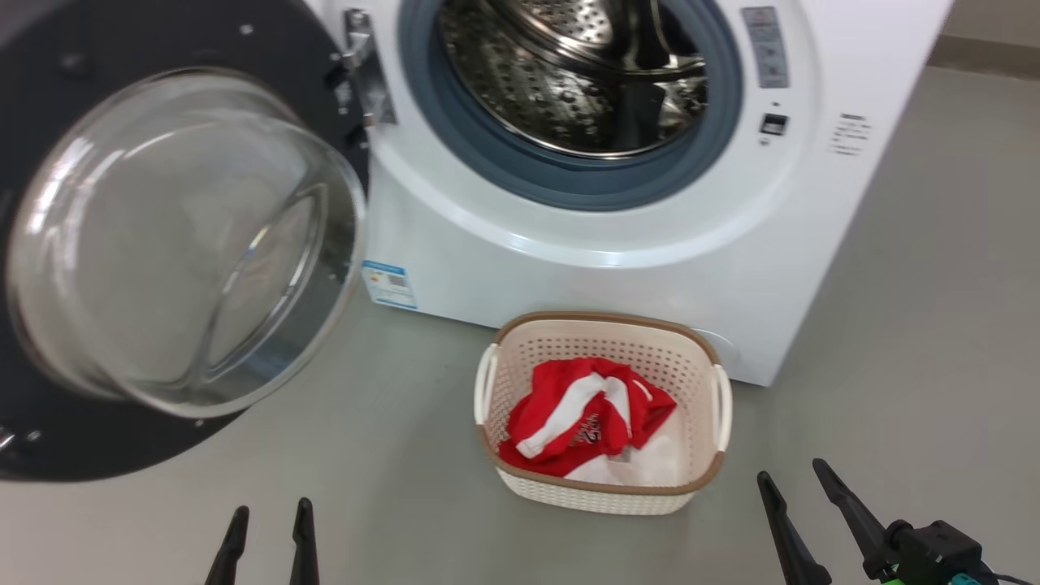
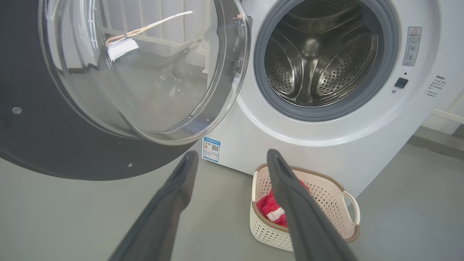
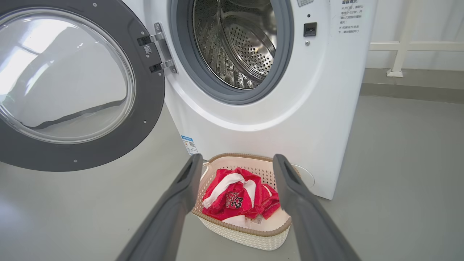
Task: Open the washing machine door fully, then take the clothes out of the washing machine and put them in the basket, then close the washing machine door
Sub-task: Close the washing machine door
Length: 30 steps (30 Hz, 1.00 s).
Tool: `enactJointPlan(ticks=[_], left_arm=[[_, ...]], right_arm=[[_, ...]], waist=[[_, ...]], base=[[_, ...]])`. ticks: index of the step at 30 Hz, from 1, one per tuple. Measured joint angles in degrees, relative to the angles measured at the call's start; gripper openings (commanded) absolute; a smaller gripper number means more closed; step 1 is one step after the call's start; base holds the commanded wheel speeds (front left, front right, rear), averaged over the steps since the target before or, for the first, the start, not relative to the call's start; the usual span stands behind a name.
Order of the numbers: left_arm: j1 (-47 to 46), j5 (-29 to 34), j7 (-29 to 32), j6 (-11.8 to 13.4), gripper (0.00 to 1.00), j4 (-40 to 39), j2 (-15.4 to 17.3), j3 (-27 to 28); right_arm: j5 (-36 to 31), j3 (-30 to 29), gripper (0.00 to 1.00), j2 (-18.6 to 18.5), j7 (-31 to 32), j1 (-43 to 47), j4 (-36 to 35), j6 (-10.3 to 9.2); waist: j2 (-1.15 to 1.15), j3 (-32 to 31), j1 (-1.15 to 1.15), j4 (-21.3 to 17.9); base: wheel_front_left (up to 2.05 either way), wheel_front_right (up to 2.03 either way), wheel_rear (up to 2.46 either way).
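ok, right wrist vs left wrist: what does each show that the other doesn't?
Right wrist, not left wrist: the white lettering on the clothes, which lie mostly uncovered here.
Left wrist, not right wrist: wires and a white block seen through the washing machine door glass.
Both: door swung open, drum empty, clothes in the basket, and each arm's own fingers apart: left gripper, right gripper.
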Motion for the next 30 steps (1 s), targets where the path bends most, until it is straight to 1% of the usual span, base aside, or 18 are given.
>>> enactJointPlan(ticks=[3,10,12,15,20,29,30], left_arm=[[0.1,-0.7,0.0,0.5,1.00,-0.3,0.0,-0.2],[1.3,-1.5,0.0,0.5,1.00,-0.6,0.0,-0.6],[1.4,-1.8,0.0,0.6,1.00,-0.8,0.0,-0.6],[2.3,-2.5,0.0,1.4,1.00,-1.3,0.1,-0.3],[2.5,-3.8,0.0,2.0,1.00,-2.3,0.1,0.1],[3.4,-4.6,0.0,2.0,1.00,-2.7,0.1,0.1],[3.4,-5.1,0.0,1.9,0.94,-2.7,0.1,0.0]], right_arm=[[0.0,0.0,1.00,0.0,0.0,0.0,0.0,0.00],[0.0,0.3,1.00,0.5,0.0,0.1,0.1,0.00],[0.0,0.5,1.00,0.6,0.0,0.1,0.1,0.00],[0.0,1.5,1.00,0.7,0.0,0.1,0.3,0.00],[0.3,2.6,1.00,0.6,0.0,0.0,0.9,0.00],[0.4,3.6,1.00,0.6,0.0,0.0,1.1,0.00],[0.4,3.6,1.00,0.6,0.0,0.0,1.1,0.00]], waist=[[0.00,-0.4,0.00,2.5],[0.00,-1.3,0.00,7.7],[0.00,-1.5,0.00,8.3],[0.00,-1.9,0.00,9.8],[0.00,-2.0,0.00,10.8],[0.00,-2.4,0.00,10.7],[0.00,-2.4,0.00,10.7]], base=[[0.00,0.00,0.00],[0.00,0.00,0.00],[0.00,0.00,0.00],[0.00,0.00,0.00],[0.00,0.00,0.00],[0.00,0.00,0.00],[0.00,0.00,0.00]])
